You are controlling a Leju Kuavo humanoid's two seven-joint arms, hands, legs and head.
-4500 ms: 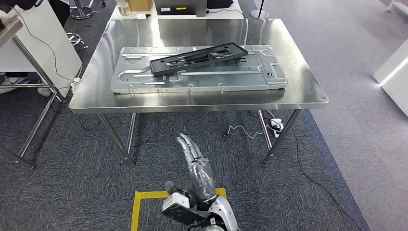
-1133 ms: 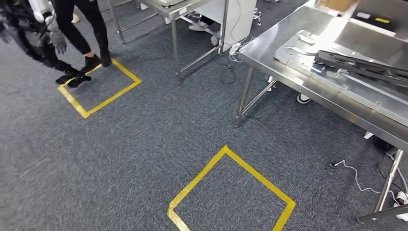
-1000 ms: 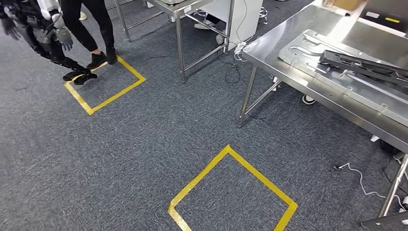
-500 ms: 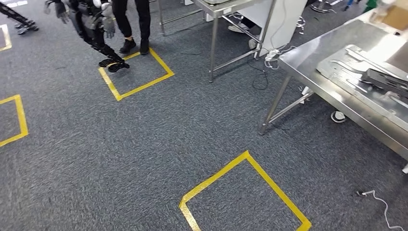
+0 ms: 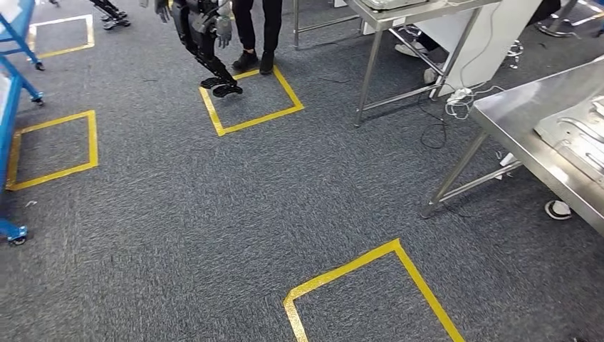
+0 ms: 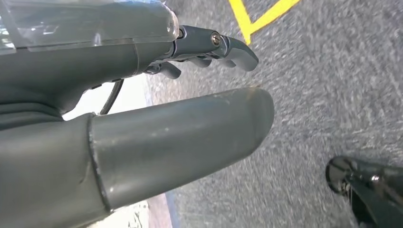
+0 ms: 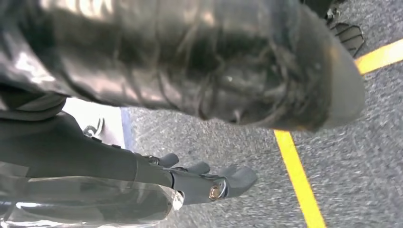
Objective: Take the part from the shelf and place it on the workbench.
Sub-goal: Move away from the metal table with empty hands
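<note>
Head view gives us grey carpet marked with yellow tape squares (image 5: 370,285), and the steel counter (image 5: 530,153) at the right edge of the frame with a pale metal plate (image 5: 580,135) near its corner. A blue frame (image 5: 11,92) stands at the left edge; we cannot tell whether it is the shelf. We see no part that we can identify as the one to fetch, so where it sits is beyond what we can say.

In the wrist views our left robot hand (image 6: 142,118) hangs over the carpet with its fingers (image 6: 228,45) straight and apart from the thumb, holding nothing. Our right robot hand (image 7: 142,185) looks much the same, fingers extended and nothing between them.

We judge the risks to lie in the walking. Another robot (image 5: 203,39) and a person's legs (image 5: 256,32) stand by a far tape square, and a path through there could bring contact. Cables (image 5: 445,114) lie on the floor beside the counter's leg (image 5: 456,174), so a step too close could snag them. With the shelf unconfirmed, we could also stop misaligned and reach short.
</note>
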